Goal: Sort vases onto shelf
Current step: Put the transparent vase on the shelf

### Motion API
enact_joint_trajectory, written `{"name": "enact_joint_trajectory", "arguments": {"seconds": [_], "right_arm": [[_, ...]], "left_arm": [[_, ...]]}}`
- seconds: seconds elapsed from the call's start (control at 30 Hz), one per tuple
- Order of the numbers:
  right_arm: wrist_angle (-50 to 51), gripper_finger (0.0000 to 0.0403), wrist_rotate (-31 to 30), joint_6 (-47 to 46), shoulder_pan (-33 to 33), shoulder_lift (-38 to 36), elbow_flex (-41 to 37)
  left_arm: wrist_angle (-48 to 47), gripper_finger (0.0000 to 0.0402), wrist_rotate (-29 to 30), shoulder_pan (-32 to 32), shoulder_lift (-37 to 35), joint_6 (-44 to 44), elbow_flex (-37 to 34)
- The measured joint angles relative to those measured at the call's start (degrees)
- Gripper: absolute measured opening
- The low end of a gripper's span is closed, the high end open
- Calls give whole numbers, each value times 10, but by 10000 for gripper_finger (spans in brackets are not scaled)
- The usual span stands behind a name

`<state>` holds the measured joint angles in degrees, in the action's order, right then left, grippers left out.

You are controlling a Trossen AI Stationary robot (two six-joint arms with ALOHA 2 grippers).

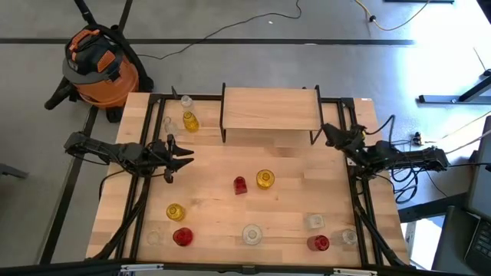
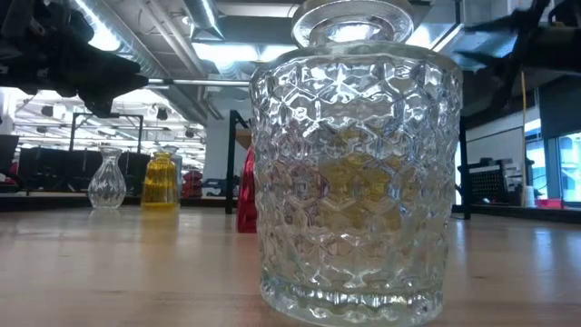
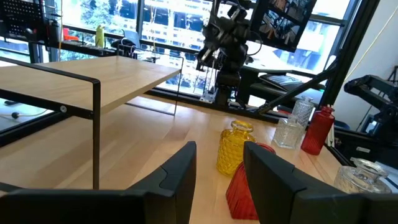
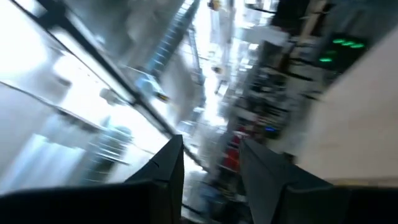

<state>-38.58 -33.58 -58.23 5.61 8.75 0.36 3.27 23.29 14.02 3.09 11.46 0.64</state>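
Vases point(image 1: 265, 179) scattered over the tabletop point(image 1: 215, 199) — none up on the shelf point(image 1: 270, 108).
Red and yellow pair at centre, more strung from 5 to 7 o'clock, a yellow one at 11. Left gripper point(image 1: 186, 156) at 9, fingers apart, empty — right gripper point(image 1: 328, 133) at 3, fingers apart too.

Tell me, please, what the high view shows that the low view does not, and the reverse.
Only the high view shows the empty shelf and an orange shop vacuum. Only the low view shows the honeycomb pattern on the clear glass vase nearest the front edge. Both show that vase, the wooden tabletop and a yellow vase.
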Motion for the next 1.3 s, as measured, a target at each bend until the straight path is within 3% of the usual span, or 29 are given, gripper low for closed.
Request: {"name": "enact_joint_trajectory", "arguments": {"seconds": [0.13, 0.33, 0.5, 0.7, 0.83, 0.97, 1.17, 1.23, 1.3], "right_arm": [[-89, 117, 25, 22, 0, 0, 1], [-96, 117, 5, 133, 0, 20, 64], [-97, 117, 1, 212, 0, 73, 127], [-96, 117, -4, 241, 0, 162, 194], [-96, 117, -57, 242, 0, 232, 255], [-97, 117, -103, 312, 0, 290, 325], [-94, 117, -94, 492, 0, 366, 420], [-93, 117, -93, 553, 0, 387, 447], [-92, 117, -94, 601, 0, 407, 470]], "left_arm": [[0, 126, 0, 0, 0, 0, 0], [53, 126, 2, 0, 0, 25, 0], [241, 126, 20, 0, 0, 148, 0], [553, 126, 146, 0, 0, 196, 0], [703, 126, 159, 0, 0, 179, 6], [704, 126, 101, 0, 1, 123, 58], [667, 126, -111, 0, 86, 4, 206], [627, 126, -169, 0, 128, -30, 266], [540, 126, -183, 0, 169, -44, 328]]}}
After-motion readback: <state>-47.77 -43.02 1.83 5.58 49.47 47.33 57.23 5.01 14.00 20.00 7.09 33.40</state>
